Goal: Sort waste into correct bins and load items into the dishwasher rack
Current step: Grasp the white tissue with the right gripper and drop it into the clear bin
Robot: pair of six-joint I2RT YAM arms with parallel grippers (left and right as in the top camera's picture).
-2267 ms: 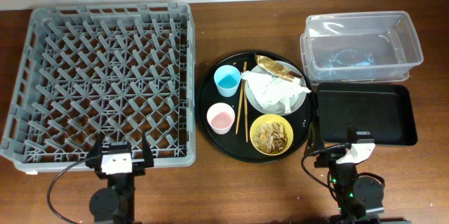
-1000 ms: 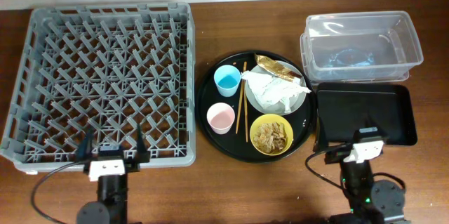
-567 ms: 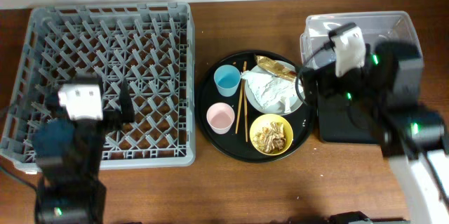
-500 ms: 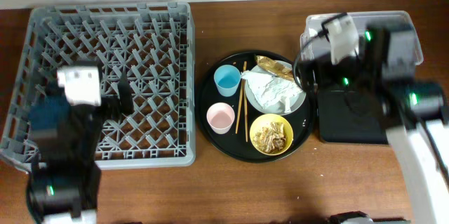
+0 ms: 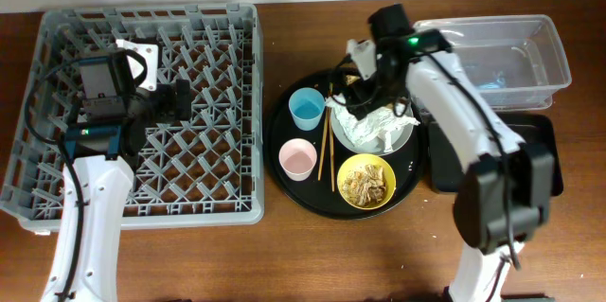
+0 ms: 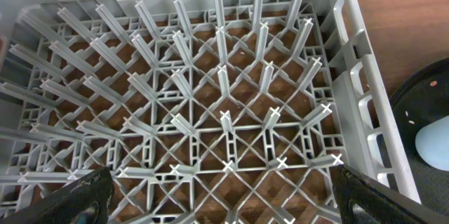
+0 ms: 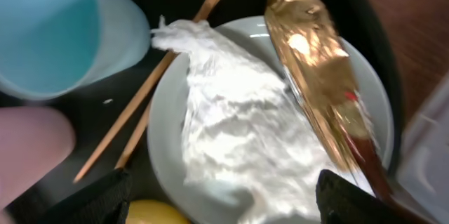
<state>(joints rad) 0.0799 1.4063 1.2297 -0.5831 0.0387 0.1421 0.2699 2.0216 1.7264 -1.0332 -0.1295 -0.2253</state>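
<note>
Okay, your right hand (image 7: 224, 206) is spread wide above the crumpled white paper napkin (image 7: 238, 140). Drop onto its middle, clear of the shiny brown-gold wrapper (image 7: 312, 62).

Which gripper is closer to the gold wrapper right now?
Right. The right gripper hangs just above the plate that holds the gold wrapper. The left gripper is over the dishwasher rack, well away.

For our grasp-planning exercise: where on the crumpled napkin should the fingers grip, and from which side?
Probably the raised middle of the napkin, from straight above: it lies heaped on the grey plate, its folds standing up for pinching, and the wrapper beside it crowds a sideways approach.
</note>
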